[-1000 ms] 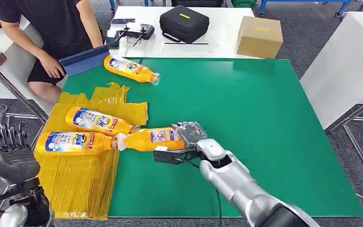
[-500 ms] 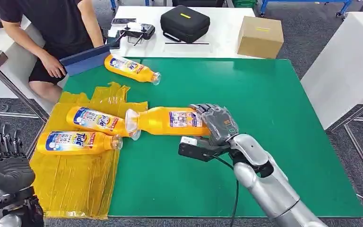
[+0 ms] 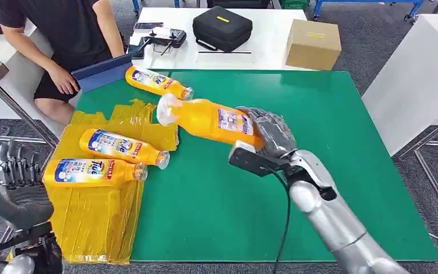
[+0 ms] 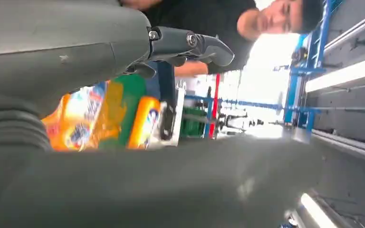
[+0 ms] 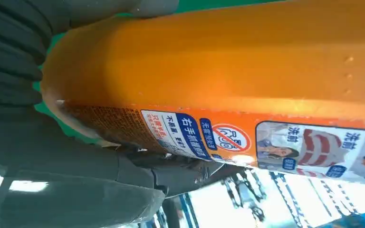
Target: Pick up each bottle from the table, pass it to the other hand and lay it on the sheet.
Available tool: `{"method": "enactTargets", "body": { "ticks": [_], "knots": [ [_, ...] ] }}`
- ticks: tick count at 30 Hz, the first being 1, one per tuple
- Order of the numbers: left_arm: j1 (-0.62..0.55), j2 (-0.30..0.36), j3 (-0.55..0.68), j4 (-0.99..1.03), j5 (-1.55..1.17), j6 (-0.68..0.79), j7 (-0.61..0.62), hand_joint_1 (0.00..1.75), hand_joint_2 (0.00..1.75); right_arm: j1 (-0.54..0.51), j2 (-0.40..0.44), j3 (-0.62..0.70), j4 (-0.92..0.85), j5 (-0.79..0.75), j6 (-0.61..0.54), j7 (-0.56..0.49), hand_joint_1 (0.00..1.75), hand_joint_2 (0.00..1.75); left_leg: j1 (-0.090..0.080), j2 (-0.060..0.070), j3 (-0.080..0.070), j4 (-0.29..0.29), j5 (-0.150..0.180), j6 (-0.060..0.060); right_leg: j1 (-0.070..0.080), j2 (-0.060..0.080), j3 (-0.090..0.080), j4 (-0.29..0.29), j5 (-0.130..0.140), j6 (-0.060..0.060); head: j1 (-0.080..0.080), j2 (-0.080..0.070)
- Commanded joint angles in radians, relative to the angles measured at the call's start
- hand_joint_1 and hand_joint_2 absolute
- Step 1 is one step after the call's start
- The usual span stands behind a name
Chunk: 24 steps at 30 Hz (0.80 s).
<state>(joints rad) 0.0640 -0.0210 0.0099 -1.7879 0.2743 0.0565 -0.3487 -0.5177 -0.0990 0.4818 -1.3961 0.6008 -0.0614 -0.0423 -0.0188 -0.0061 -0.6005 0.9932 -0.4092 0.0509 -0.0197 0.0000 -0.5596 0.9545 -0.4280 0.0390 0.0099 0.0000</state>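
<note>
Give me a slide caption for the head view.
Right hand lifts an orange bottle above the green table.

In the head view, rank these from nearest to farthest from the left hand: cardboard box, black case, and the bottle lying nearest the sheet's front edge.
From the left hand:
1. Front bottle, on the yellow sheet, just beside it.
2. Black case, on the white table behind.
3. Cardboard box, far right.

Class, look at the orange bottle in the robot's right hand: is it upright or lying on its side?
On its side, tilted: the right hand grips the orange bottle by its base, its cap end pointing sideways above the green mat.
</note>
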Motion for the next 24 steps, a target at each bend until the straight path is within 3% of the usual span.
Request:
{"method": "enactTargets", "body": {
  "ticks": [1,13,18,24],
  "knots": [
    [-0.167,-0.01,-0.206,0.173,0.061,0.011,0.044,0.0,1.75,-0.231,0.336,0.068,0.437,0.015,-0.051,0.067,1.75,1.75,0.001,0.005,0.003,0.0,0.0,-0.006,0.001,0.004,0.001,0.002,0.0,-0.004,-0.001,0.0],
    [-0.191,-0.059,-0.271,0.16,0.186,-0.03,0.135,0.0,1.75,-0.256,0.448,0.161,0.624,0.005,-0.085,0.069,1.75,1.75,0.002,0.001,0.0,0.0,0.001,-0.004,0.0,0.001,0.0,0.001,0.0,-0.002,0.0,0.0],
    [-0.231,-0.08,-0.278,0.191,0.206,-0.046,0.154,0.0,1.75,-0.232,0.448,0.29,0.614,-0.054,-0.127,0.112,1.75,1.75,0.003,-0.001,0.002,0.0,0.0,-0.006,0.001,-0.001,0.002,0.001,-0.001,-0.003,0.0,0.0],
    [-0.234,-0.095,-0.28,0.187,0.212,-0.048,0.169,0.0,1.75,-0.227,0.448,0.301,0.613,-0.06,-0.143,0.126,1.75,1.75,0.003,-0.002,0.001,0.0,0.001,-0.005,0.001,-0.002,0.002,0.0,-0.001,-0.003,0.0,0.0]
  ]
}}
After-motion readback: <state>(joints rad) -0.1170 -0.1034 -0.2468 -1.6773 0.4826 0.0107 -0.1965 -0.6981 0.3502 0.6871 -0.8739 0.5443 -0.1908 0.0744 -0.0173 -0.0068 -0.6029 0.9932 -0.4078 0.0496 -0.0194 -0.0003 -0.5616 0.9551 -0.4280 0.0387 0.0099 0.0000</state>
